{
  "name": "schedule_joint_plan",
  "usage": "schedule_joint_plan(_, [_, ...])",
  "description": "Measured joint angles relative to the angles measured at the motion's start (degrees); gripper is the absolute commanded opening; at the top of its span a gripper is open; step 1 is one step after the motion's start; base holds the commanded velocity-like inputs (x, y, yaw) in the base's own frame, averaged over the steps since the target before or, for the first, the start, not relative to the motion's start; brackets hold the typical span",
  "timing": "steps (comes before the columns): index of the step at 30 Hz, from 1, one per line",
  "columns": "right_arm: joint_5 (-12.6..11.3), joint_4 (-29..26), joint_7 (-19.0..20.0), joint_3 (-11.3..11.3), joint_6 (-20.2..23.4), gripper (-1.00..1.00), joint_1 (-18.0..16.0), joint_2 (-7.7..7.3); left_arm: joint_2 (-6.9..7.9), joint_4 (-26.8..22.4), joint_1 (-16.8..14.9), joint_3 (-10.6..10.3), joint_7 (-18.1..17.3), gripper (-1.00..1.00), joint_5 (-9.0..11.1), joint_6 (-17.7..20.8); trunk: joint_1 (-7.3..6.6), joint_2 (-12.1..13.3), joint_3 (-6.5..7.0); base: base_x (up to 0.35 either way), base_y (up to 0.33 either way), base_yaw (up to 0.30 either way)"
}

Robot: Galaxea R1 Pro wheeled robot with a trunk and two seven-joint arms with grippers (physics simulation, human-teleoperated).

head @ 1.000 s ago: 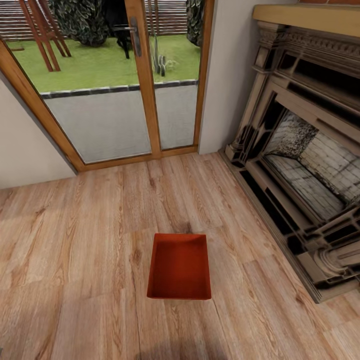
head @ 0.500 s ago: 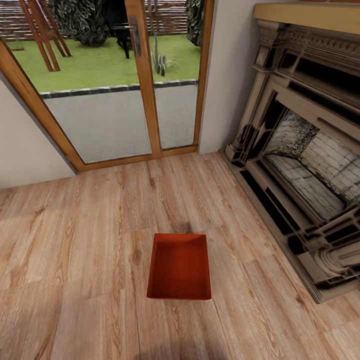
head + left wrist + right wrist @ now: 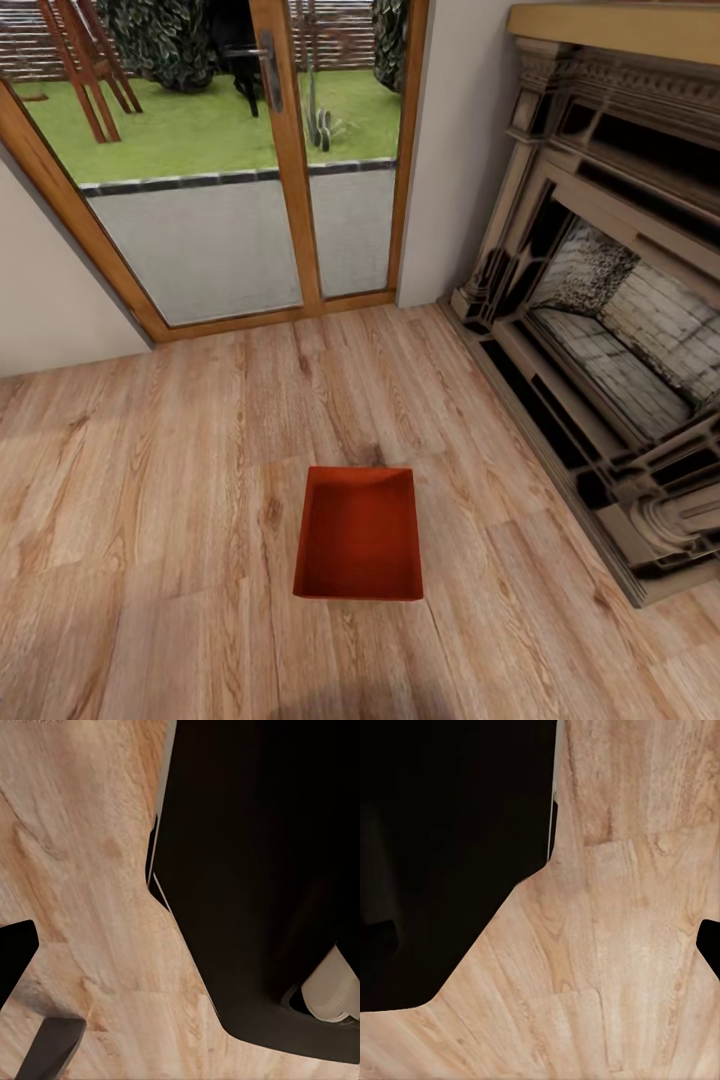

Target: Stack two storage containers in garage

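Pincer fingers are showing as dark tips at the edges of both wrist views, the left pincer (image 3: 21, 1001) and the right pincer (image 3: 547, 945) each hanging over bare wood planks beside the robot's dark base (image 3: 247, 870), gripping nothing, and whether either is spread or closed I cannot tell. Largest around it, the glazed patio doors (image 3: 215, 180) are standing far and left, the ornate fireplace (image 3: 610, 300) is running down the right side, and the plank floor (image 3: 140, 500) is lying open between them. One storage container (image 3: 358, 535) is sitting upright and empty on the planks, near and central, well apart from both. Nothing is blocking the approach. The risk, I judge, is reaching down to floor level: fingers catching only one thin smooth wall would be tipping or dropping it, and rolling closer could be nudging it away.
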Motion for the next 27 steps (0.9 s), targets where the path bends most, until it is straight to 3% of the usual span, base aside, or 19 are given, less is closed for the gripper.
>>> schedule_joint_plan(27, [0.0,0.0,0.1,0.0,0.0,1.0,0.0,0.0,0.19,0.0,0.0,-0.1,0.0,1.0,0.2,-0.2,5.93,-10.8,-4.85,0.0,0.0,0.0])
